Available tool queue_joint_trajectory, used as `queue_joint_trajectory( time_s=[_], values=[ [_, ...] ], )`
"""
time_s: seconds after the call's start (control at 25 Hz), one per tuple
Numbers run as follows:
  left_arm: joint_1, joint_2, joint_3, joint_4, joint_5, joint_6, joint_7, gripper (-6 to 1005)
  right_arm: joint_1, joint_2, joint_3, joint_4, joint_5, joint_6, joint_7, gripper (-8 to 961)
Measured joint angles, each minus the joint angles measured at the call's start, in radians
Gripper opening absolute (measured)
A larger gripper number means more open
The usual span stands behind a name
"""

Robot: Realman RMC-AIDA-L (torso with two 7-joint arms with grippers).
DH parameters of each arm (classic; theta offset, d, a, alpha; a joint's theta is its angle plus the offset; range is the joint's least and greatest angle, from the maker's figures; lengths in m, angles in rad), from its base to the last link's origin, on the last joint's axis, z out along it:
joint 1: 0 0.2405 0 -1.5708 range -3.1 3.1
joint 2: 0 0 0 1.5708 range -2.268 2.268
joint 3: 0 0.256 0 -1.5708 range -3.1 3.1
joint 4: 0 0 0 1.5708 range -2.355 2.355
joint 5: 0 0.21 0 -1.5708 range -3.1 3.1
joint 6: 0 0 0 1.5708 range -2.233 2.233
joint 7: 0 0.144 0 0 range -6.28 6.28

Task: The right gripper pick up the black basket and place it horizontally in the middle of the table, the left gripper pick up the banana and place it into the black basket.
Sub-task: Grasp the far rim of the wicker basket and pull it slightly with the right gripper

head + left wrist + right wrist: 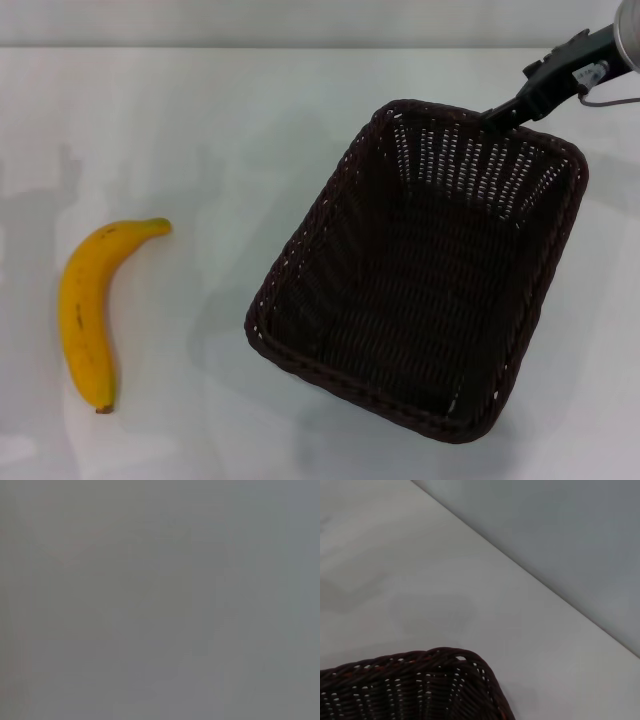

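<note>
The black basket (pixel 425 275) stands on the white table (pixel 200 130) right of centre, turned diagonally, its open top facing up. My right gripper (pixel 497 117) reaches in from the far right corner, and its slim black fingers meet the braided far rim as one closed bar. In the right wrist view only a corner of the black basket (pixel 420 685) shows, with none of the fingers. The yellow banana (pixel 90 310) lies alone at the left, its stem pointing to the far side. My left gripper is out of view; the left wrist view is plain grey.
A grey wall (pixel 560 540) runs behind the table's far edge. Bare tabletop separates the banana from the basket.
</note>
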Motion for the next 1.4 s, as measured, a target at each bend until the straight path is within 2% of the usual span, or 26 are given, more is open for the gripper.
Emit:
queue_joint_trajectory(
  time_s=[0.68,1.4],
  values=[
    [-0.002,-0.001,0.002,-0.017,0.000,0.000,-0.001,884,-0.003,0.005,-0.017,-0.096,0.056,-0.037,-0.040,862],
    [-0.009,-0.002,0.003,-0.026,0.000,0.000,-0.002,884,0.032,0.001,-0.043,-0.184,0.055,-0.053,-0.058,857]
  ],
)
